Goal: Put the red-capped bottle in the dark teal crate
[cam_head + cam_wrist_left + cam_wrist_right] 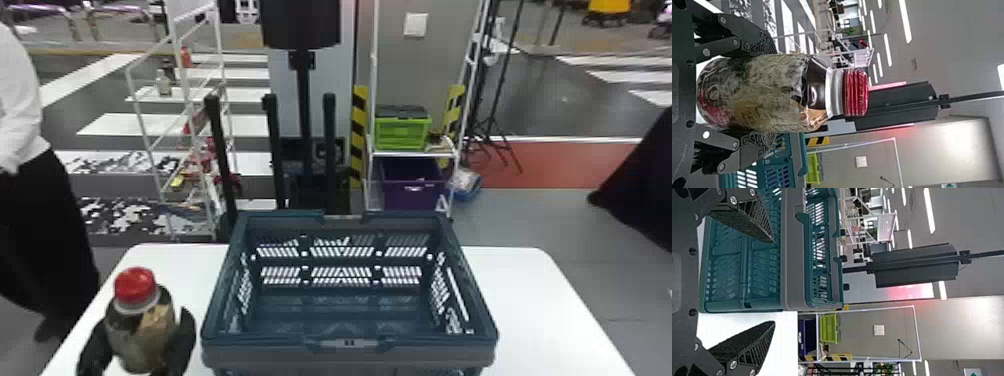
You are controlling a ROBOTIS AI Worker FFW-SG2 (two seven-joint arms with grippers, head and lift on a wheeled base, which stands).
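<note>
Left gripper clasping red-capped bottle, right gripper spread wide

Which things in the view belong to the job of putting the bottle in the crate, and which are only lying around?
For the job:
- red-capped bottle
- dark teal crate
- left claw, holding the bottle

Only around, in the background:
- green box
- purple bin, below it

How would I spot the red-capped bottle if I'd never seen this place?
Find the white table with the big dark teal crate. Just left of the crate, held upright in the robot's black left gripper, is the bottle. Its bright red cap stands out against the dark gripper and crate.
</note>
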